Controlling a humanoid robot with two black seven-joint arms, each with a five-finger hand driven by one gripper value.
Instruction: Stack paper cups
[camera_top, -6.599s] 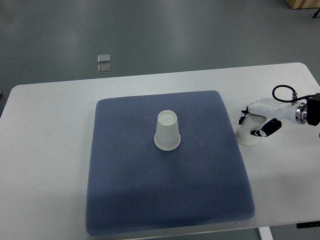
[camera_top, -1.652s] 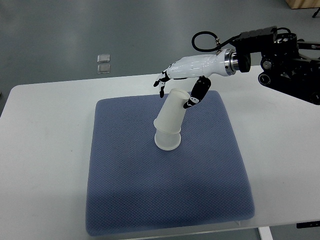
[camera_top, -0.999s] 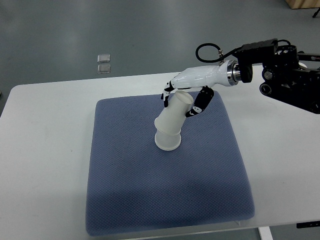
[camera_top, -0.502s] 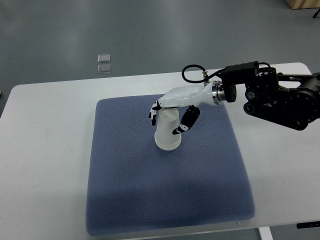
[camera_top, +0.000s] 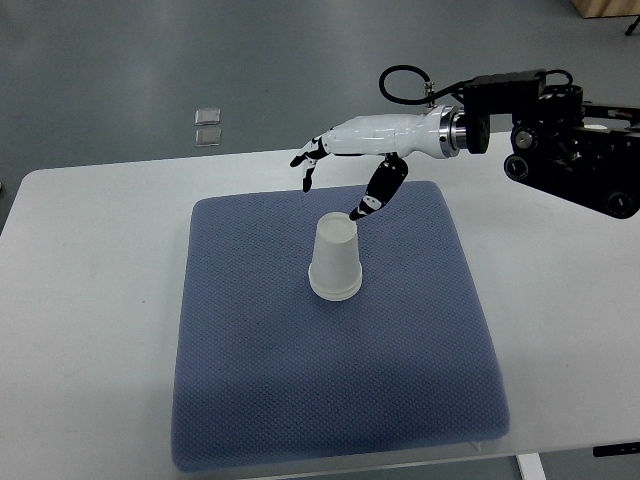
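I count one stack of white paper cups (camera_top: 335, 262), standing upside down near the middle of the blue-grey textured fabric mat (camera_top: 250, 400). From above it reads as a single inverted cup; a faint double edge at the wide bottom rim hints at a second cup nested there, but I cannot separate them with certainty. The stack's long axis is upright, with the narrow closed base pointing up toward the camera and the wide mouth resting flat on the mat.

One robot hand is in view: the white right hand with black finger joints (camera_top: 340, 165), reaching in from the right on a black arm with a looped cable. It hovers above the mat's far edge, just beyond the cup stack and apart from it. Its fingers (camera_top: 304, 160) are spread and relaxed, holding nothing; the black thumb tip points down toward the top of the cup stack, close to it.

There is one white rounded table (camera_top: 90, 300), with the mat lying on its middle. Beyond the table's far edge, two small clear square pads (camera_top: 208, 126) lie on the grey floor.
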